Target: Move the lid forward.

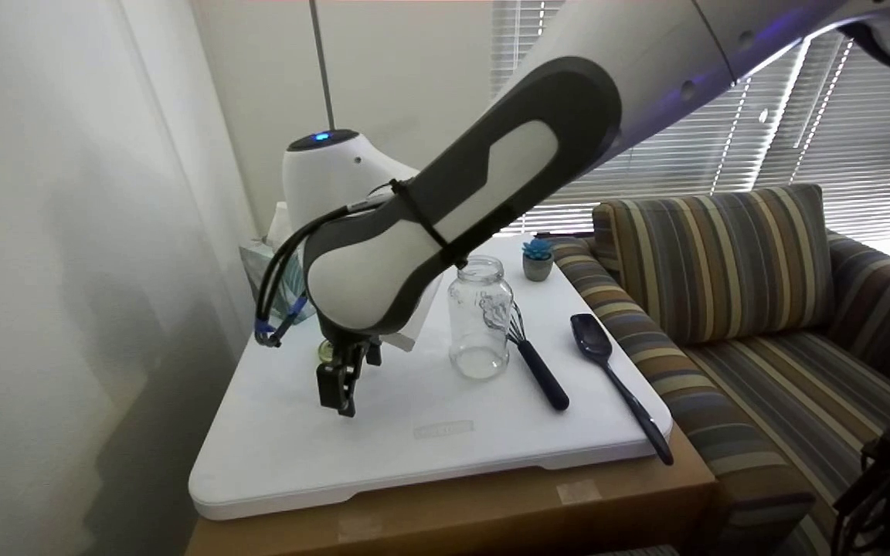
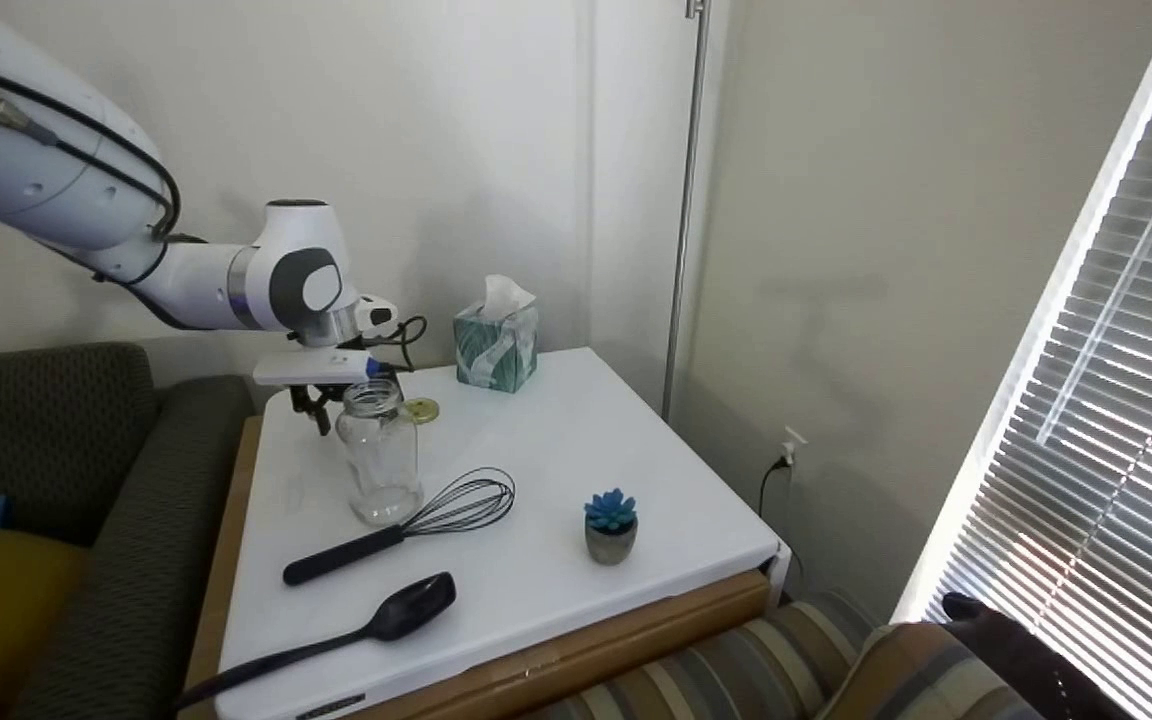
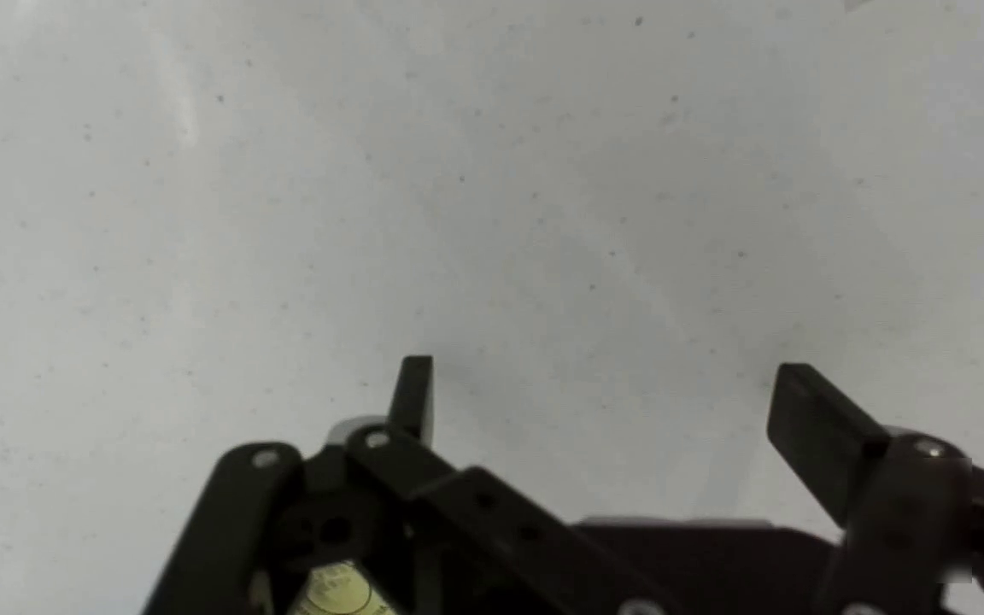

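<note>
The lid is a small round yellow-green disc lying flat on the white table top. In an exterior view the lid (image 1: pixel 325 352) is partly hidden behind the gripper. In an exterior view the lid (image 2: pixel 423 410) shows just beyond the glass jar's mouth. In the wrist view only a part of the lid (image 3: pixel 338 589) shows at the bottom edge, behind the left finger's linkage. My gripper (image 3: pixel 603 376) is open, with only bare white surface between its fingertips. The gripper (image 1: pixel 356 386) points down close above the table, beside the lid, not around it.
A clear glass jar (image 1: pixel 481 324) stands upright, with a whisk (image 1: pixel 539 367) beside it. A dark spoon (image 1: pixel 621 386) lies near the table edge. A small potted plant (image 2: pixel 611 525) and a tissue box (image 2: pixel 496 345) stand on the white table (image 2: pixel 536 470). A wall runs alongside.
</note>
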